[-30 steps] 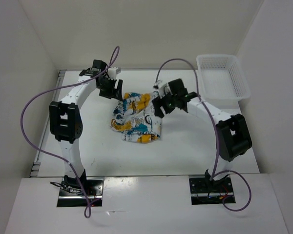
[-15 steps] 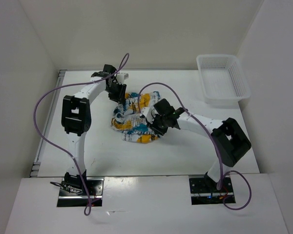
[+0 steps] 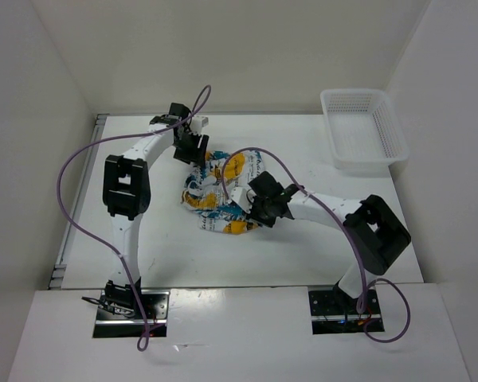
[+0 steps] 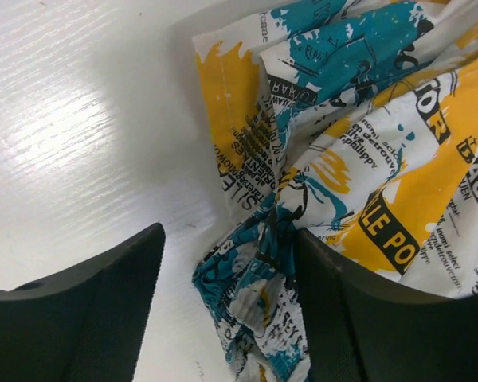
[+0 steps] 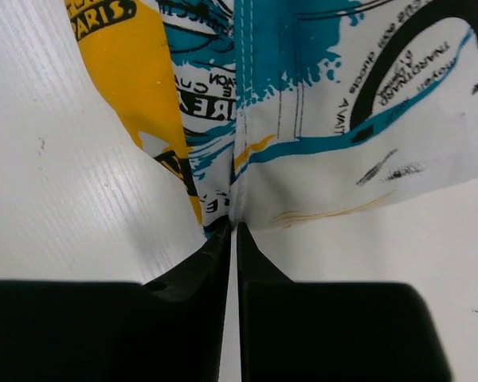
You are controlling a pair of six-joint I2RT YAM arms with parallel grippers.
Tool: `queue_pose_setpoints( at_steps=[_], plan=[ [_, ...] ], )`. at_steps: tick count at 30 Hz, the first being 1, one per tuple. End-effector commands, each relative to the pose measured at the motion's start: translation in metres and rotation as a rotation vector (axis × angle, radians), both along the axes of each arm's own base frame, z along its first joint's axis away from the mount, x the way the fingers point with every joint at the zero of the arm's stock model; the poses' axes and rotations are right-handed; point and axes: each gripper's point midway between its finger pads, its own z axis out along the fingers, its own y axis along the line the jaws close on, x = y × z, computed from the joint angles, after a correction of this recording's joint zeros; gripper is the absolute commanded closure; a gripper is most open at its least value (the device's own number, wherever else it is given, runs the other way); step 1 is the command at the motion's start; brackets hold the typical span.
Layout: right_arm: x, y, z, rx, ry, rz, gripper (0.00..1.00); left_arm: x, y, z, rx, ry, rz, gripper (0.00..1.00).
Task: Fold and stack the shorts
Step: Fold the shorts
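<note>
The shorts (image 3: pixel 213 208), white cloth with a teal, yellow and black print, lie crumpled in the middle of the table. My left gripper (image 3: pixel 193 153) is at their far left corner. In the left wrist view it (image 4: pixel 227 239) stands open, and a bunched fold of the shorts (image 4: pixel 366 143) lies between the fingers, against the right one. My right gripper (image 3: pixel 253 210) is at the near right edge of the shorts. In the right wrist view it (image 5: pixel 233 227) is shut, pinching a seamed edge of the shorts (image 5: pixel 327 119) at its tips.
A white mesh basket (image 3: pixel 365 164) stands at the far right corner of the table, with nothing seen in it. White walls close in the table on the left, back and right. Purple cables loop above both arms.
The right gripper came down and toward the near side onto the shorts' edge and shut on it. The left gripper moved right to the far corner of the shorts, narrowed, then opened again.
</note>
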Motion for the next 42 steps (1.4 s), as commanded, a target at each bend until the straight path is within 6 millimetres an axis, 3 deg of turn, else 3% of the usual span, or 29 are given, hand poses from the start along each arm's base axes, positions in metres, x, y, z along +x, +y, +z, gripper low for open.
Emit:
queue_pose_setpoints(
  at_steps=[1, 3, 4, 5, 7, 8, 9, 11, 12, 13, 15, 16, 18, 19, 20, 23, 24, 28, 33, 42],
  plan=[
    [0.021, 0.016, 0.050, 0.098, -0.144, -0.026, 0.88, 0.010, 0.002, 0.016, 0.003, -0.056, 0.007, 0.27],
    [0.022, 0.025, 0.074, 0.165, -0.159, -0.033, 0.74, 0.008, 0.002, 0.041, -0.006, -0.101, 0.007, 0.18],
    [0.025, 0.026, 0.102, 0.232, -0.181, -0.064, 0.70, 0.005, 0.000, 0.052, -0.021, -0.116, 0.000, 0.11],
    [0.026, 0.026, 0.118, 0.276, -0.195, -0.078, 0.64, 0.001, 0.001, 0.075, -0.028, -0.156, 0.000, 0.09],
    [0.025, 0.020, 0.144, 0.352, -0.213, -0.137, 0.58, 0.003, 0.018, 0.105, -0.044, -0.219, 0.031, 0.00],
    [0.024, 0.015, 0.173, 0.419, -0.266, -0.157, 0.56, 0.001, 0.026, 0.115, -0.045, -0.238, 0.046, 0.00],
    [0.028, 0.006, 0.185, 0.452, -0.289, -0.196, 0.46, -0.001, 0.044, 0.139, -0.038, -0.287, 0.084, 0.00],
    [0.034, -0.019, 0.211, 0.497, -0.364, -0.318, 0.37, -0.006, 0.067, 0.167, -0.026, -0.346, 0.133, 0.00],
    [0.041, -0.033, 0.216, 0.495, -0.391, -0.377, 0.34, -0.007, 0.080, 0.171, -0.015, -0.361, 0.161, 0.00],
    [0.060, -0.065, 0.216, 0.460, -0.435, -0.504, 0.31, -0.012, 0.105, 0.165, 0.003, -0.344, 0.215, 0.00],
    [0.072, -0.108, 0.209, 0.418, -0.442, -0.651, 0.28, -0.021, 0.132, 0.171, 0.012, -0.356, 0.271, 0.00],
    [0.084, -0.151, 0.203, 0.378, -0.452, -0.773, 0.24, -0.031, 0.157, 0.158, 0.013, -0.319, 0.324, 0.00],
    [0.092, -0.187, 0.199, 0.361, -0.428, -0.890, 0.17, -0.044, 0.181, 0.159, 0.002, -0.321, 0.374, 0.00],
    [0.095, -0.222, 0.197, 0.354, -0.427, -1.004, 0.11, -0.053, 0.204, 0.164, -0.007, -0.338, 0.422, 0.00],
    [0.095, -0.235, 0.199, 0.370, -0.420, -1.048, 0.10, -0.065, 0.211, 0.150, -0.005, -0.301, 0.448, 0.00],
    [0.092, -0.277, 0.197, 0.399, -0.396, -1.200, 0.01, -0.088, 0.235, 0.151, 0.032, -0.316, 0.521, 0.00],
    [0.090, -0.284, 0.200, 0.413, -0.391, -1.232, 0.01, -0.097, 0.233, 0.140, 0.038, -0.288, 0.527, 0.00],
    [0.076, -0.305, 0.199, 0.426, -0.368, -1.299, 0.01, -0.114, 0.240, 0.148, 0.052, -0.316, 0.558, 0.00],
    [0.061, -0.322, 0.179, 0.343, -0.357, -1.429, 0.01, -0.122, 0.237, 0.140, 0.051, -0.298, 0.558, 0.00],
    [0.047, -0.326, 0.186, 0.329, -0.395, -1.463, 0.01, -0.134, 0.232, 0.137, 0.050, -0.292, 0.558, 0.00]
  ],
)
